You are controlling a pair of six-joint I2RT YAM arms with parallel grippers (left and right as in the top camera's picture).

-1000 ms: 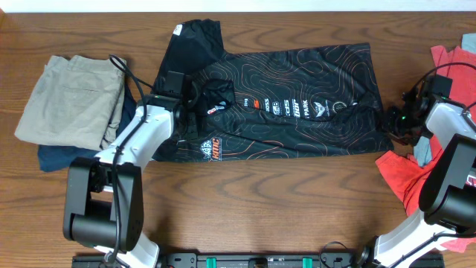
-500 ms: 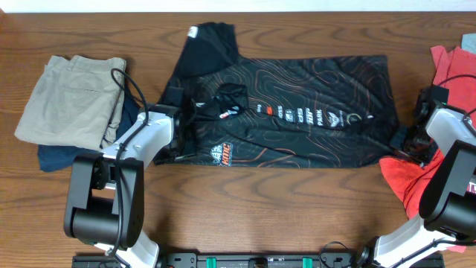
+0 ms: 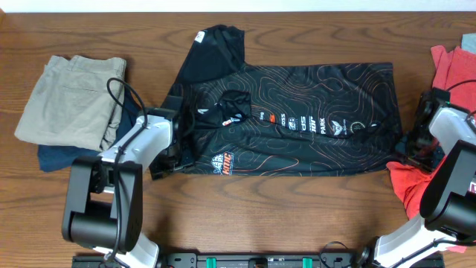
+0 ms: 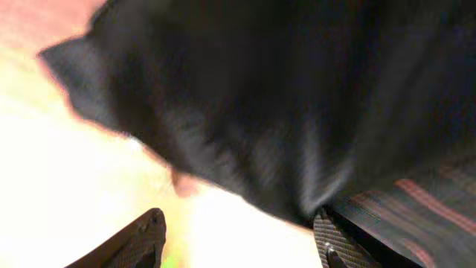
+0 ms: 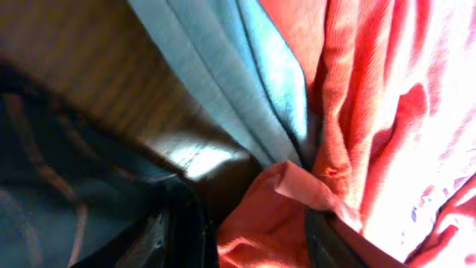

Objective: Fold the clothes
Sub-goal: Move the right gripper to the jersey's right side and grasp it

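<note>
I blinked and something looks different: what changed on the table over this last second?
The black jersey slid to the right and a little toward the robot's side of the table. Both arms drew back the same way, the left gripper at the jersey's left end and the right gripper at its right end. The folded beige trousers stayed put.
</note>
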